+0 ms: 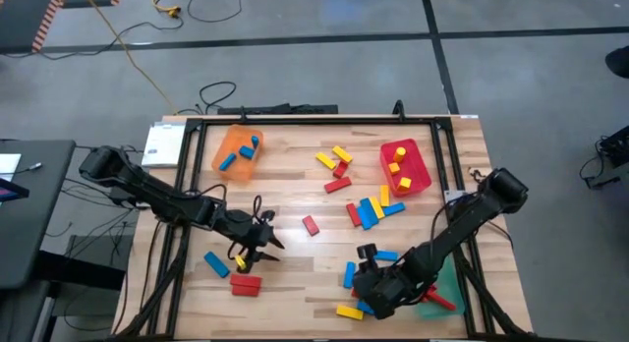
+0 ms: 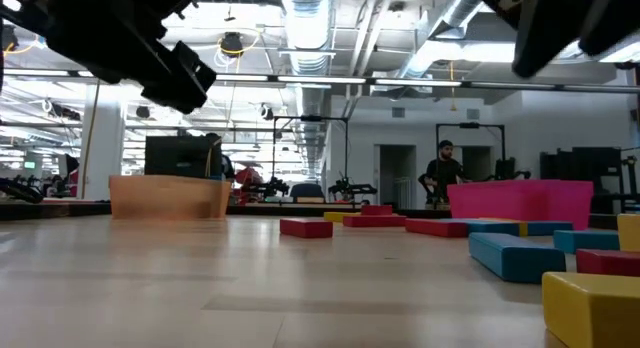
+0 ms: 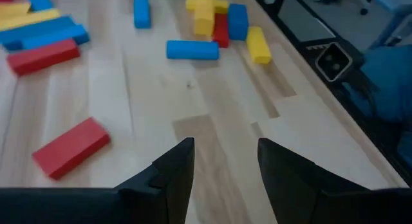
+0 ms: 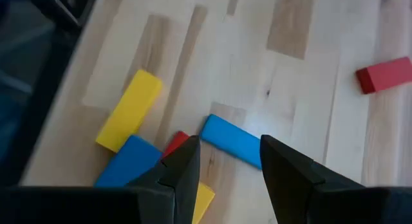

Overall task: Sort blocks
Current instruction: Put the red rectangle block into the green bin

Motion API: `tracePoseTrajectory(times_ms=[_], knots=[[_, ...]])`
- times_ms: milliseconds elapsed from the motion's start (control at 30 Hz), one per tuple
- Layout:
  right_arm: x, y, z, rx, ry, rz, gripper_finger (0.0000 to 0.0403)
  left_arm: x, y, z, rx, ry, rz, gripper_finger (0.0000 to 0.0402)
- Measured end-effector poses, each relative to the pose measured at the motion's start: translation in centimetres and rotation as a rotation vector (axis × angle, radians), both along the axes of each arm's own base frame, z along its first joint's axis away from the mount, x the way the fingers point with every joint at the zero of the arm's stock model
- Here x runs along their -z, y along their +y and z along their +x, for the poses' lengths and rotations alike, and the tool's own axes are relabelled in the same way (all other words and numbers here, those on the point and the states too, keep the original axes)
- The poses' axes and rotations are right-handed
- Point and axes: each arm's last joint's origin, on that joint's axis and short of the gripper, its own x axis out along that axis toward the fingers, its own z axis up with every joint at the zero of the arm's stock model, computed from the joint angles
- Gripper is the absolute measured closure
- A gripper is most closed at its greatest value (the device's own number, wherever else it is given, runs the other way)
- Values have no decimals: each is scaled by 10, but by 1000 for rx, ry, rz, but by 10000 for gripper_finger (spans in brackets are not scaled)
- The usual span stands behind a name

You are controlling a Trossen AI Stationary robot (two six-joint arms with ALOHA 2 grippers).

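Blue block (image 4: 232, 141) flat on wooden table (image 1: 295, 195), near front edge, long axis slanting across right gripper (image 4: 228, 167) line | right fingers spread above it, empty | left gripper (image 3: 222, 161) spread, empty, over bare wood.

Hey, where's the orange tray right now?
In the high view the translucent orange tray sits at the far left of the wooden table, holding blue blocks, opposite the red tray.

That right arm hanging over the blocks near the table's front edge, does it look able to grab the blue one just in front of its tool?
Probably yes. The right tool is open, with the blue block lying free just ahead.
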Motion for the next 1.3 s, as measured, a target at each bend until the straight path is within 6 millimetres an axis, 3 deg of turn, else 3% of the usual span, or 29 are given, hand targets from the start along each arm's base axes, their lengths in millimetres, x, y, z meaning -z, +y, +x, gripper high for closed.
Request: tracePoseTrajectory(times_ms=[233,533,767,1067,1300], knots=[[26,-6,14,-75,59,-121,227,-4,-7,-1,13,-49,5,234],[32,-28,27,-149,120,-192,190,-2,-8,-2,-4,-28,-1,234],[39,-33,29,-233,182,-213,181,-2,-8,-2,-5,-29,7,234],[38,-40,26,-250,203,-365,181,-23,-15,3,-42,-239,254,235],[25,-43,31,-158,147,-503,181,-38,-27,5,10,-253,394,235]])
